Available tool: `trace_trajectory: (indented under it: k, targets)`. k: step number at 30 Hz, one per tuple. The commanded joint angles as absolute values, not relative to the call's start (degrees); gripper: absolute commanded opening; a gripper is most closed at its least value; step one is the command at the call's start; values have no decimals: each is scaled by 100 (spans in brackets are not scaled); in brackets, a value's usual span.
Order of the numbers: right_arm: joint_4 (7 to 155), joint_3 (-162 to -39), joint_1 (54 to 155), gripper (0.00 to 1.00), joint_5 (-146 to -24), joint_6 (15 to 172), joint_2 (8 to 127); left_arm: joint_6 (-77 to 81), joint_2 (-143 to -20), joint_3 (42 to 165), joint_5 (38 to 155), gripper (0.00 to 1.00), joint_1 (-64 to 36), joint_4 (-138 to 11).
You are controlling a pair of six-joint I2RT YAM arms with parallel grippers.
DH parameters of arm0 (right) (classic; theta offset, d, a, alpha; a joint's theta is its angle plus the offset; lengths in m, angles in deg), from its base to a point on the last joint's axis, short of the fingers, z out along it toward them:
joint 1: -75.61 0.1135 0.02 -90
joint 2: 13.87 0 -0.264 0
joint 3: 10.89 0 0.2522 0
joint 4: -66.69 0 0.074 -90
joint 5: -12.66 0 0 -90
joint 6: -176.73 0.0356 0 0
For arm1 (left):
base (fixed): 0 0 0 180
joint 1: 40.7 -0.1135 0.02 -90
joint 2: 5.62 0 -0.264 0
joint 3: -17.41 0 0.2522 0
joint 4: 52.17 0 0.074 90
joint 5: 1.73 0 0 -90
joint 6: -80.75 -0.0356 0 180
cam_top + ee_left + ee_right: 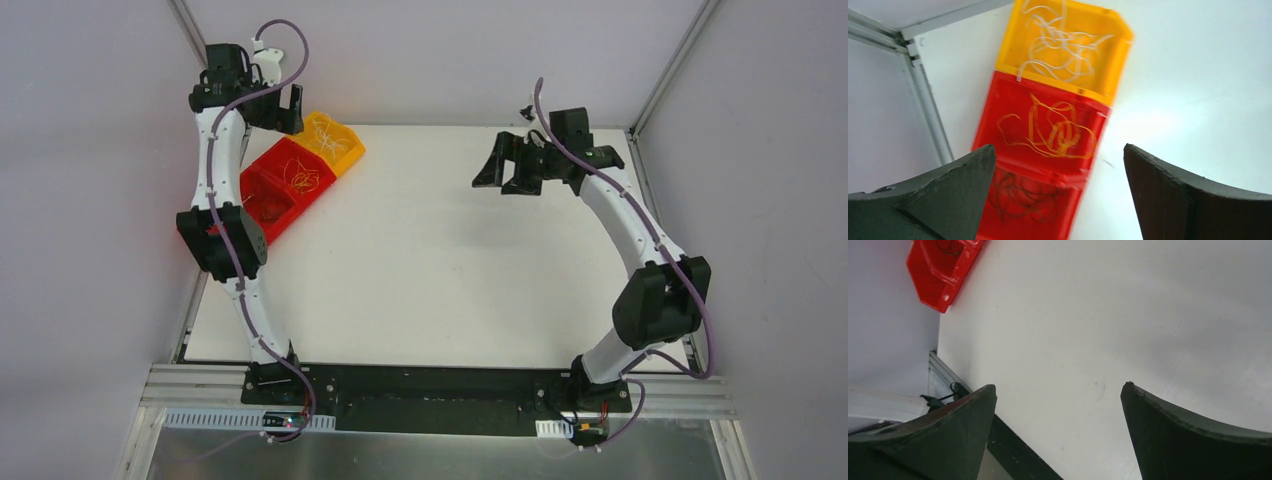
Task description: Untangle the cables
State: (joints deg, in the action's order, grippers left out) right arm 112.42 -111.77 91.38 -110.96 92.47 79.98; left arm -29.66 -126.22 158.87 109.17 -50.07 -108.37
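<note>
Yellow bin (1120, 50) holds the white cables (1063, 45). The red bin (993, 115) beside it holds the orange cables (1058, 132), and the nearer red bin (1073, 212) the dark cables (1018, 195) (a row at the bench's (450, 260) far left). The left hand (1058, 146) hangs released above them, and the right hand (1059, 385), likewise released and empty, is over the far right.

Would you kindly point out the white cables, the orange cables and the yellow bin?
white cables (1062, 42), left wrist view, tangle's middle
orange cables (1058, 132), left wrist view, loops' middle
yellow bin (1118, 55), left wrist view, right wall
</note>
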Motion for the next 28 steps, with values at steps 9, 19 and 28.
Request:
trace_trajectory:
  k: [9, 19, 28]
  targets:
    - [11918, -10122, 7142, 99, -10405, 7537, 7703, -1485, -11275, 14606, 11434, 99, -3681, -13650]
    - [11715, -9076, 7068, 99, -10246, 7475, 7400, -943, -11700, 14217, 10360, 99, -3670, -13433]
    - [11982, -9290, 7234, 99, -10218, 7547, 7454, -1374, -11677, 14509, 10535, 99, -3407, -13467]
